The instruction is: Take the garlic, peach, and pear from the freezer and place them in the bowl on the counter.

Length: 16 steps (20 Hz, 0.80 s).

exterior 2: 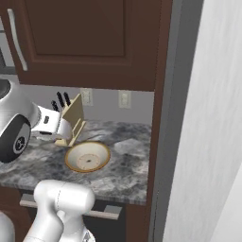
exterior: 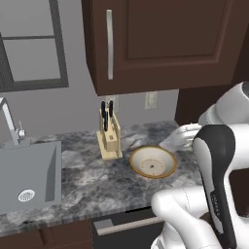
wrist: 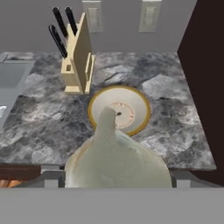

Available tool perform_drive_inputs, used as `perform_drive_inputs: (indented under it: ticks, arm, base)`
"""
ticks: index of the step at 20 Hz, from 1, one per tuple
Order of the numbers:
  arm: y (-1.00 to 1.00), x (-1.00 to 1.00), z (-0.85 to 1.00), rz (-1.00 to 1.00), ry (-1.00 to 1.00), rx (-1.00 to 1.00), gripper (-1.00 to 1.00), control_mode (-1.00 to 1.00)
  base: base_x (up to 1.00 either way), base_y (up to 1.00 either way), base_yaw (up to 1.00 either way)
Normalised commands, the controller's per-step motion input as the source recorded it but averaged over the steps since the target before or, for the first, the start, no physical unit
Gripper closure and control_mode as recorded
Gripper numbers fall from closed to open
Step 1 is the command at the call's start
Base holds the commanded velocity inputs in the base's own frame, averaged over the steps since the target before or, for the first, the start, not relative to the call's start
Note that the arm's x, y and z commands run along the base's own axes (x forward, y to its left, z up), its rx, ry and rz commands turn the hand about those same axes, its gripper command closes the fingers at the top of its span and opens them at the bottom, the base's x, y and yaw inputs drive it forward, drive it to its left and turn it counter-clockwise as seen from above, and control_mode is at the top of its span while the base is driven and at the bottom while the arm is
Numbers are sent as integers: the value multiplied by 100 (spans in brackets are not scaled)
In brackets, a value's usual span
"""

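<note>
The garlic (wrist: 116, 164) is sitting large at the bottom of the hand view, apparently held between the fingers, though the tips themselves are hidden behind the bulb, so the grip is a judgement. The bowl (wrist: 119, 110) is lying ahead on the countertop (wrist: 175, 109), just beside the knife block (wrist: 78, 61). To do this well, the hand should be centring over the bowl's cream middle, lowering close before letting go, so the bulb is not bouncing off the tan rim.

even, soft rendered light; slightly blurry frames
</note>
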Motion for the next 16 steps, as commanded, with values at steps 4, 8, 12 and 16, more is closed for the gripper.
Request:
perform_drive_inputs:
  ticks: [4,8,12,16]
  arm:
    - [8,44,-53,0,18,-1,100,-100]
    - [0,46,-45,0,12,0,100,-100]
    - [0,42,-48,0,3,0,100,-100]
    - [0,38,-46,0,3,0,100,-100]
  base:
    - [0,0,0]
    - [0,0,0]
    - [0,0,0]
    - [0,0,0]
